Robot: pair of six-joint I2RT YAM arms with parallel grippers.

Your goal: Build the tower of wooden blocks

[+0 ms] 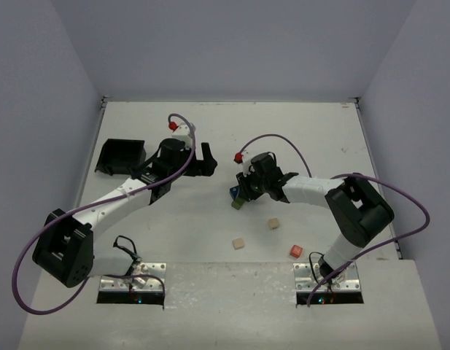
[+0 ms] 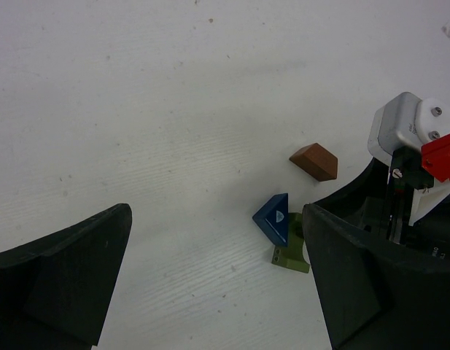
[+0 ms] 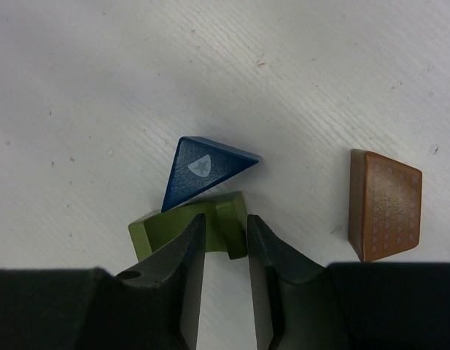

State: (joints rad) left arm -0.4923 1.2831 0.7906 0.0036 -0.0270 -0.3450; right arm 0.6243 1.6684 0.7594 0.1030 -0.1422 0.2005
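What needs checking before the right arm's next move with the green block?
1. Right gripper straddles the olive-green block: ok.
2. Grip fully closed on it: cannot tell; the fingers sit close at its sides.
3. Blue wedge free of the green block: not ok, it rests against it and may shift.
4. Brown block apart from the fingers: ok.
5. Left gripper open and off to the side: ok.
6. Tan cubes and red cube lying loose, apart from the grasp: ok.
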